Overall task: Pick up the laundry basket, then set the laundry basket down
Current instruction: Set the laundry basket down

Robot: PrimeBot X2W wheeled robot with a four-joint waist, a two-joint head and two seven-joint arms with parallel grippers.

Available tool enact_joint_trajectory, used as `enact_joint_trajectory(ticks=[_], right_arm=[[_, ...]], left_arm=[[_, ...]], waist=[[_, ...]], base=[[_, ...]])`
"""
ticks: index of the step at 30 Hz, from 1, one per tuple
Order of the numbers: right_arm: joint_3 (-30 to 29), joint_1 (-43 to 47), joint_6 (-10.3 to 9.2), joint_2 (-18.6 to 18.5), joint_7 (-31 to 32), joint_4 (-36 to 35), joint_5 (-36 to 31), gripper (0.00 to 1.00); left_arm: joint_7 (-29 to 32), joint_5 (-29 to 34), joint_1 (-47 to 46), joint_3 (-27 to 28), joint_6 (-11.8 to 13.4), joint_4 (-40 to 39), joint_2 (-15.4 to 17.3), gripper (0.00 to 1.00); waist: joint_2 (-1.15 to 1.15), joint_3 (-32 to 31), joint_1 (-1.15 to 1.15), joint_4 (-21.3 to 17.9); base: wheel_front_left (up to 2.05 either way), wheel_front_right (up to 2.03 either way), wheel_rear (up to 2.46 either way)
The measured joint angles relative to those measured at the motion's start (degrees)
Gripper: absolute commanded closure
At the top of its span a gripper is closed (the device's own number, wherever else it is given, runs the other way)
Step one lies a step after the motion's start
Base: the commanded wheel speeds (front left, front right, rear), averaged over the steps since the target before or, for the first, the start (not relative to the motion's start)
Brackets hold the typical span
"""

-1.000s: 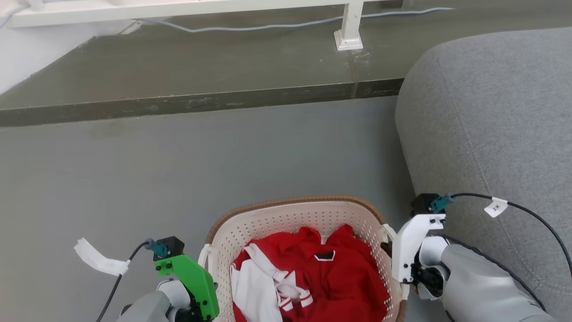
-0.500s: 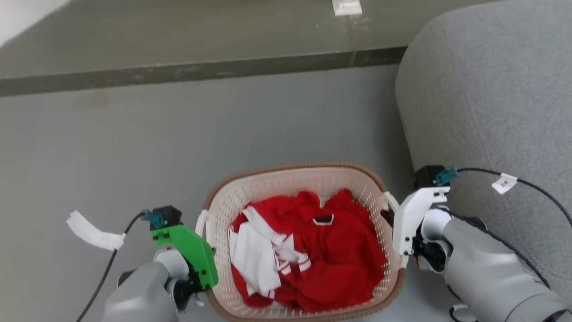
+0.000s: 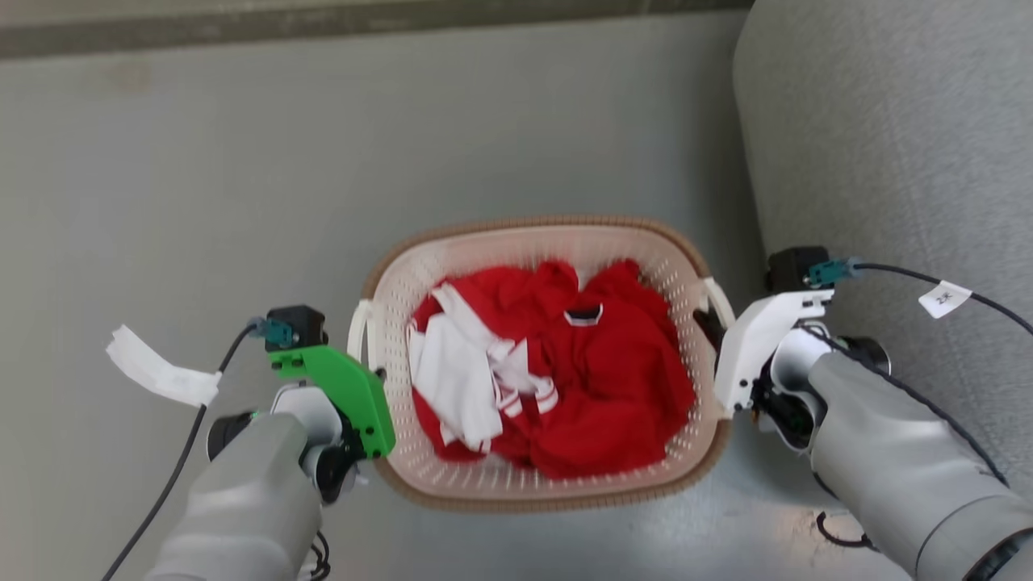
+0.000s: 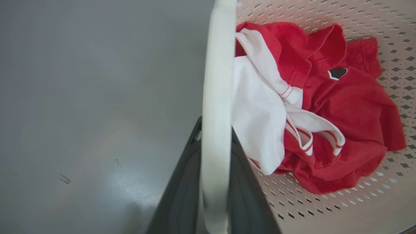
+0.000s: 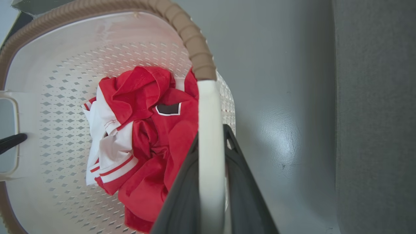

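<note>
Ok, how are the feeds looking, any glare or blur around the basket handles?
Head view: even soft light, laundry basket fairly sharp, faint sheen on the floor. Left wrist view: left handle close to the lens and soft, red and white garment crisp, pale glare on the floor. Right wrist view: right handle likewise soft, floor glare too, brown rim in focus.

I read the cream-white perforated plastic laundry basket (image 3: 484, 480) as dotted all over with small holes, with a brown woven-look rim (image 3: 533, 222) and white side handles (image 4: 216, 97). The crumpled garment (image 3: 613, 387) inside is red with white panels, red-striped white cuffs and a small white-edged black patch, perhaps a label. The smooth floor (image 3: 242, 161) is plain grey. The fabric sofa (image 3: 888, 121) on the right is a flecked grey. The left wrist bracket (image 3: 347, 387) is green and the right wrist bracket (image 3: 750, 347) white. The left gripper (image 4: 215, 126) has dark grey fingers (image 4: 182, 195).
</note>
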Motion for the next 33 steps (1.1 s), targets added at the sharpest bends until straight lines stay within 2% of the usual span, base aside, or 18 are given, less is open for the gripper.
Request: enact_joint_trajectory(ticks=[8, 33], right_arm=[[-0.1, -3.1, 0.01, -1.3, -4.9, -1.2, 0.0, 1.0], [-0.1, -8.4, 0.07, -2.7, -12.5, -2.5, 0.8, 1.0]], left_arm=[[-4.7, 0.3, -3.4, 0.0, 0.9, -1.3, 0.0, 1.0], [-11.2, 1.1, -10.5, -1.2, 2.5, -2.3, 0.0, 1.0]], waist=[[0.0, 6.1, 0.0, 0.6], [0.0, 23.0, 0.01, 2.3]], base=[[0.0, 0.0, 0.0], [0.0, 0.0, 0.0]])
